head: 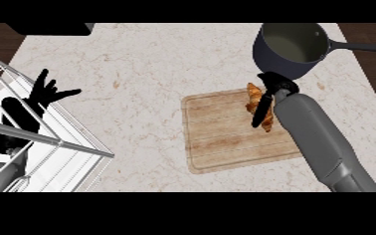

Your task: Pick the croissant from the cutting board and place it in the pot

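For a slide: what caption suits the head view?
Black right hand over the golden-brown croissant on the wooden cutting board, beside the dark grey pot; left hand rests open.

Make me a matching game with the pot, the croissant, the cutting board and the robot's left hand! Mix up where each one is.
Things:
1. pot
2. croissant
3. cutting board
4. left hand

Places:
A. lying on the board's far right part, partly under the right hand
B. at the view's left, open with fingers up, by the wire rack
C. at the far right of the counter, beyond the board
D. flat on the counter, right of the middle

Pairs: 1-C, 2-A, 3-D, 4-B
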Robot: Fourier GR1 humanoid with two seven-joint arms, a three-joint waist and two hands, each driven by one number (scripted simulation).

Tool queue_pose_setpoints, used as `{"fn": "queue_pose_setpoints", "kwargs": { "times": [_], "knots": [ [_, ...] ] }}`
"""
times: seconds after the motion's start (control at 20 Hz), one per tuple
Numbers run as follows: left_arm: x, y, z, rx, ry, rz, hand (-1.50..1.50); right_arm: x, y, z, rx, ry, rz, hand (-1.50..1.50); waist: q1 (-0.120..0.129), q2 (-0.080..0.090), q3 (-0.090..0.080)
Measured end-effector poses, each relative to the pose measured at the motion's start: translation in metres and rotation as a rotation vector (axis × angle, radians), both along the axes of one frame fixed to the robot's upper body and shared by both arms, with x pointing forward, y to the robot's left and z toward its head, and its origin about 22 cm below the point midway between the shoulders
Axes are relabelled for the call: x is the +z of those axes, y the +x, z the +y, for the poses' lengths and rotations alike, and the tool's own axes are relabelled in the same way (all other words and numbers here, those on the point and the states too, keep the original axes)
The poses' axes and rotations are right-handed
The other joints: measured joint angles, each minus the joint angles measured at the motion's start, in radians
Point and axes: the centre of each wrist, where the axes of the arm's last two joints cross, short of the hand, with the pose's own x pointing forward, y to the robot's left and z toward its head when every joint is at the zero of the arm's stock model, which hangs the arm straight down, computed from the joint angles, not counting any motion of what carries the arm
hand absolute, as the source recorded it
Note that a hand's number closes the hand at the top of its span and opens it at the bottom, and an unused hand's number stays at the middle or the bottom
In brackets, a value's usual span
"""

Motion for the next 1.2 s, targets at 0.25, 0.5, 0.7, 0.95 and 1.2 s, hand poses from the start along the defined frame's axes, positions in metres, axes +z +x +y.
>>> {"fn": "queue_pose_setpoints", "kwargs": {
  "times": [0.25,0.5,0.7,0.95,1.2],
  "knots": [
    [0.001,0.001,-0.001,-0.002,-0.009,0.006,0.00,-0.010,-0.001,-0.004,0.061,0.002,-0.011,1.50,0.003,-0.001,-0.004],
    [0.000,0.001,-0.001,0.003,-0.004,0.006,0.00,-0.009,0.002,0.001,0.093,-0.008,-0.043,1.50,0.001,-0.006,-0.004],
    [0.000,0.000,0.000,-0.001,-0.013,0.002,0.00,-0.012,0.001,-0.003,0.108,0.004,-0.041,1.50,-0.001,-0.003,-0.003],
    [-0.003,-0.001,0.002,0.003,-0.015,0.006,0.00,-0.010,-0.014,0.012,0.369,0.059,-0.116,1.50,-0.008,-0.013,-0.002],
    [-0.005,-0.003,0.004,0.010,-0.021,0.007,0.00,-0.015,-0.046,0.019,0.653,0.084,-0.230,1.50,-0.015,-0.018,-0.003]
  ]
}}
